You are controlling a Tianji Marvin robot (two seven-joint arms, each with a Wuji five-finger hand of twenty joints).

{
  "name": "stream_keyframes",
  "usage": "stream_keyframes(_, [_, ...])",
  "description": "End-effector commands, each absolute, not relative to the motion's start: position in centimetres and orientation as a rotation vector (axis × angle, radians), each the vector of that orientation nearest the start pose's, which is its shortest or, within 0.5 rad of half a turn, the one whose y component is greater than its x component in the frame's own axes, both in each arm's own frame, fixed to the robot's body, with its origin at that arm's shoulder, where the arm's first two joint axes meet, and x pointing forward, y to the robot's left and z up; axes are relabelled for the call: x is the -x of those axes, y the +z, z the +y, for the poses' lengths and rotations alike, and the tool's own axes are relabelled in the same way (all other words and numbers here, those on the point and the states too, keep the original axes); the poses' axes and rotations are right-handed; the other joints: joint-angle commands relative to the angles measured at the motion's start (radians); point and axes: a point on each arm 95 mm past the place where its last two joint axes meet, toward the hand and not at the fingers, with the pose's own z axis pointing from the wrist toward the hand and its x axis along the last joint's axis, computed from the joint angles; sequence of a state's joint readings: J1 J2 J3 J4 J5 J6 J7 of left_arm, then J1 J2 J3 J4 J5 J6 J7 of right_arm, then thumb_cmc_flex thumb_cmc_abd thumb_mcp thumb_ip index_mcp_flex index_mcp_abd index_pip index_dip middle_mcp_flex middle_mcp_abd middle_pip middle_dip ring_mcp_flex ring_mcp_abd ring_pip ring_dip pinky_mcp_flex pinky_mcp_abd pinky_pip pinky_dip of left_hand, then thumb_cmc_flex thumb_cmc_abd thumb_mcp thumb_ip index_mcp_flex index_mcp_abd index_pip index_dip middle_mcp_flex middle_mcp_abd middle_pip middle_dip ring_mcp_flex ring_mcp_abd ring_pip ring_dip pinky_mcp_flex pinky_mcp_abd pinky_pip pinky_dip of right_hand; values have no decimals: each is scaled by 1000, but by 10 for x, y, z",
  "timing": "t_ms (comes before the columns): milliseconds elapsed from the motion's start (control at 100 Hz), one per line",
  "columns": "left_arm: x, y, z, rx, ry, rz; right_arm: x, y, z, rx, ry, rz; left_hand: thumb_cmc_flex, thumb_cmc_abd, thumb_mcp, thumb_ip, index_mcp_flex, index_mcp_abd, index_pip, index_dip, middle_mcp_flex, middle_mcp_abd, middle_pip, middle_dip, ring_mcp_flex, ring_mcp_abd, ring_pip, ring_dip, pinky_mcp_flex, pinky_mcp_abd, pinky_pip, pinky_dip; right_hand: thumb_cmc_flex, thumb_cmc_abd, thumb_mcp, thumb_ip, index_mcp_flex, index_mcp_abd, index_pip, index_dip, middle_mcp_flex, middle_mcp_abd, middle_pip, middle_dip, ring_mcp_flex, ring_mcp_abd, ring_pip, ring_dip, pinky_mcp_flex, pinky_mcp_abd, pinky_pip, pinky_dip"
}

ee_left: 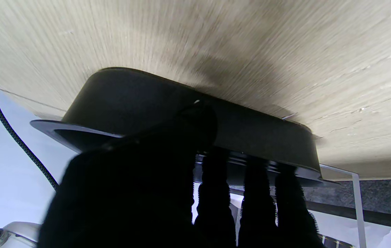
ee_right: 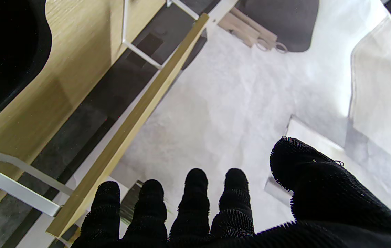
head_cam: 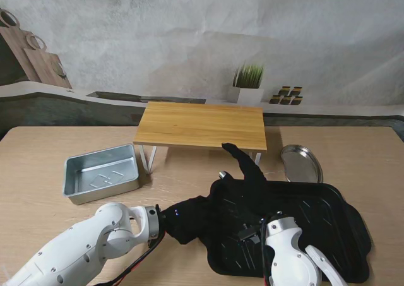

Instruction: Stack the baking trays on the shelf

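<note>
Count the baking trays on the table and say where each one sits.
2 rectangular trays: the black tray at the near right, held at its left rim by the left hand, and the silver tray at the left. Nothing suggests hidden ones.

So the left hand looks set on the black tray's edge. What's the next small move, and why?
Probably drag the black tray toward the robot with the left hand. The left hand grips the tray's rim, thumb on the wall and fingers under the lip, in its wrist view. The right hand is open, fingers spread, holding nothing. The tray is wide, and the wooden shelf top is bare.
</note>
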State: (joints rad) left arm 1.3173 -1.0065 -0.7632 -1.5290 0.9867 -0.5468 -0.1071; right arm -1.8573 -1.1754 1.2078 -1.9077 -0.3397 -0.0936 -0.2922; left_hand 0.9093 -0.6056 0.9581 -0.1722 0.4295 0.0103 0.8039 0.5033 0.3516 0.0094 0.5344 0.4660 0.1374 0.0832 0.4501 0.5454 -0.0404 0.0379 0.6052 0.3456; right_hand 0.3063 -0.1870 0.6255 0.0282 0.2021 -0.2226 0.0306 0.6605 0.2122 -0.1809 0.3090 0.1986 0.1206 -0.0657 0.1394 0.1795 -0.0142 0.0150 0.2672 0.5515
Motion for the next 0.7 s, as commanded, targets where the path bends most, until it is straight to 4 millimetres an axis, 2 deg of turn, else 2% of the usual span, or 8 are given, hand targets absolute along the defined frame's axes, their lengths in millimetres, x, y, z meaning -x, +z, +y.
stream_keyframes(0, [-351, -358, -114, 581, -1741, 2379, -311, -288, 55, 2015, -2541, -874, 15, 2, -16, -43, 111, 28, 219, 44, 7, 12, 18, 15, 11, 13, 11, 11, -2, 22, 52, -6, -19, -21, 19, -34, 6, -6, 12, 4, -11, -3, 19, 2, 8, -27, 13, -13, 1, -44, -4, -5])
stream_keyframes(290, [-353, -355, -94, 633, -1689, 2357, -309, -287, 53, 2019, -2553, -858, 5, 19, -42, -42, 109, 29, 191, 22, 82, 32, 37, 31, 34, 26, 9, 8, -4, 36, 57, -3, -20, -21, 20, -34, 6, -6, 12, 4, -11, -3, 19, 2, 7, -26, 15, -16, 2, -43, -4, -6])
stream_keyframes(690, [-342, -358, -53, 665, -1621, 2324, -309, -287, 54, 2022, -2551, -862, 21, 24, -65, -39, 117, 22, 204, 27, 105, 36, 41, 45, 46, 37, 7, 9, -7, 43, 88, 12, -20, -21, 21, -34, 4, -5, 11, 3, -11, -2, 17, 1, 6, -26, 16, -18, 2, -44, -3, -7])
